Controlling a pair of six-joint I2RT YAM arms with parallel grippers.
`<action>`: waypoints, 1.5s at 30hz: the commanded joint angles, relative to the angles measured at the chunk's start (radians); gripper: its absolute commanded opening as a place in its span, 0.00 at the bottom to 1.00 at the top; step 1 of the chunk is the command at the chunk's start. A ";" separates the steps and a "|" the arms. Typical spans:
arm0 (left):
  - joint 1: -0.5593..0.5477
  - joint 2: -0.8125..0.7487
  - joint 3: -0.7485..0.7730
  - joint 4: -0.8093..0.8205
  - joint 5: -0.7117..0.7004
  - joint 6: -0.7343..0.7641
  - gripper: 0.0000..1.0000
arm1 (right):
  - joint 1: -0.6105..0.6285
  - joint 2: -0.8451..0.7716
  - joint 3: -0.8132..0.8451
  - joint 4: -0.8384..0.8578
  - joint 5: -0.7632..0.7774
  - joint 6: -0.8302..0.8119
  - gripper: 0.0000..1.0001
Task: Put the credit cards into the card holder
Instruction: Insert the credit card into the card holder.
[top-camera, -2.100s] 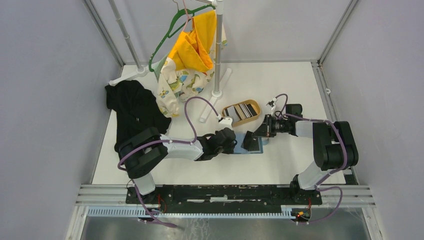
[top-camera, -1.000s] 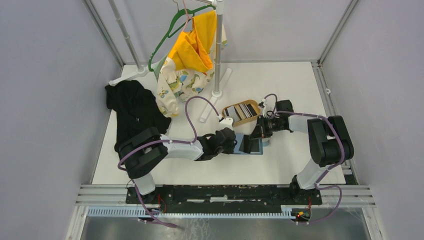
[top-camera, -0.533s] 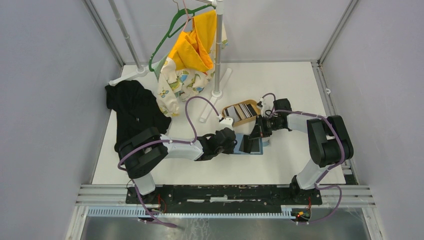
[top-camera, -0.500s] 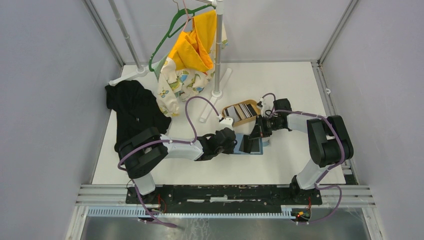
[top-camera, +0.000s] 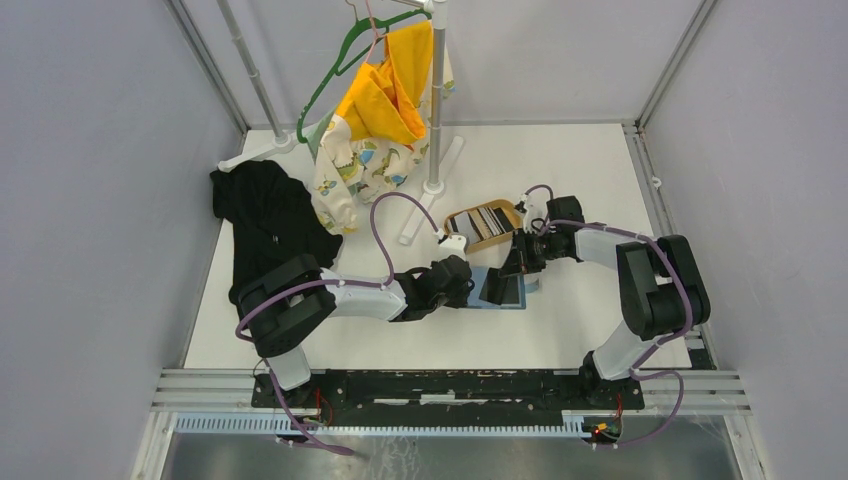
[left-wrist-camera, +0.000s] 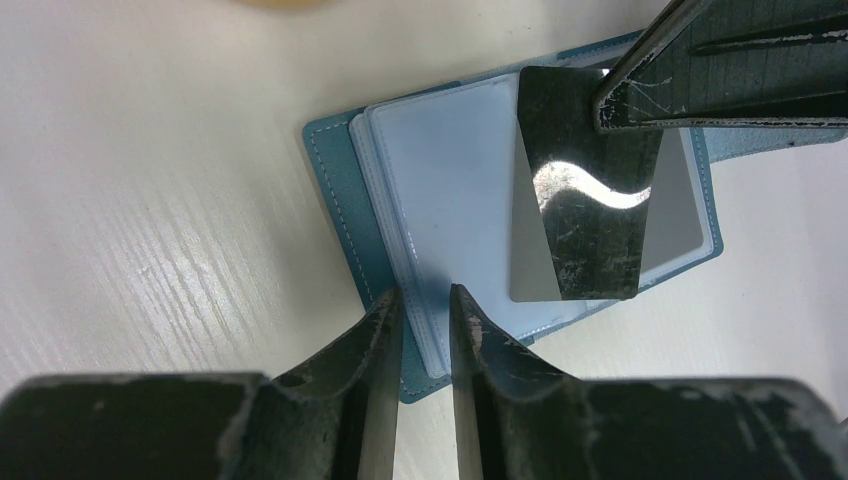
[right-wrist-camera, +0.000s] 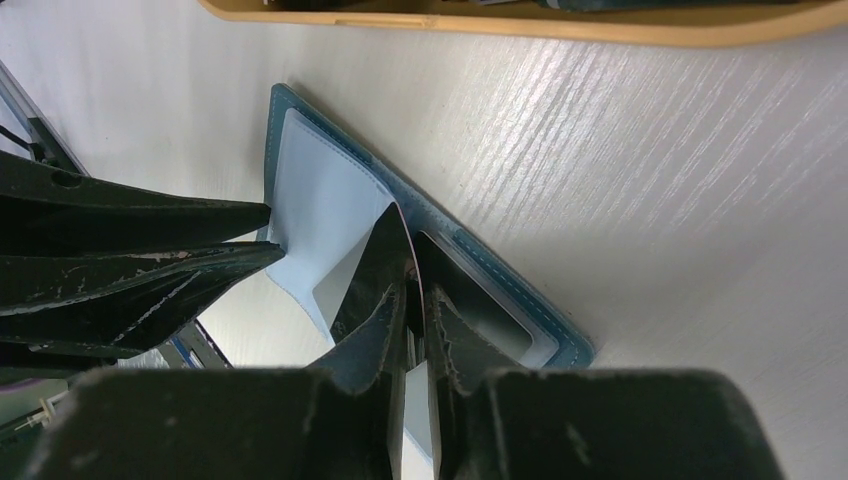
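Card holder (left-wrist-camera: 335, 200) lying open on the white surface (left-wrist-camera: 150, 150), left claw (left-wrist-camera: 425, 300) pinched on its pale inner sleeves, right claw (right-wrist-camera: 415, 290) clamping 1 dark credit card (left-wrist-camera: 585, 230) tilted against the pocket, other cards (top-camera: 483, 222) in the oval tray (top-camera: 516, 215)

The teal-blue folding card holder (top-camera: 505, 290) lies open and flat on the white counter (top-camera: 560, 170), stitched cover down. Its pale blue clear-plastic sleeves (left-wrist-camera: 450, 180) face up, and a dark pocket window shows on one half. The left hand (left-wrist-camera: 425, 310) pinches the near edge of the sleeves. One dark glossy rectangular card (left-wrist-camera: 585, 215) stands tilted over the holder's sleeve. Its lower end rests on the plastic and its upper end is clamped in the right hand (right-wrist-camera: 412, 300). The other black, grey and white flat cards (top-camera: 487, 222) lie side by side like stripes in the oval tan wooden tray (top-camera: 495, 243), just beyond the holder.
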 joint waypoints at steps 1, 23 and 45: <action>-0.006 -0.001 -0.004 0.033 -0.012 0.044 0.31 | -0.004 0.014 -0.020 -0.010 0.167 -0.041 0.15; -0.005 -0.014 -0.020 0.050 -0.008 0.050 0.31 | 0.043 0.046 0.002 -0.084 0.212 -0.103 0.16; -0.004 -0.025 -0.034 0.076 0.016 0.073 0.32 | 0.041 0.006 -0.007 -0.121 0.199 -0.116 0.14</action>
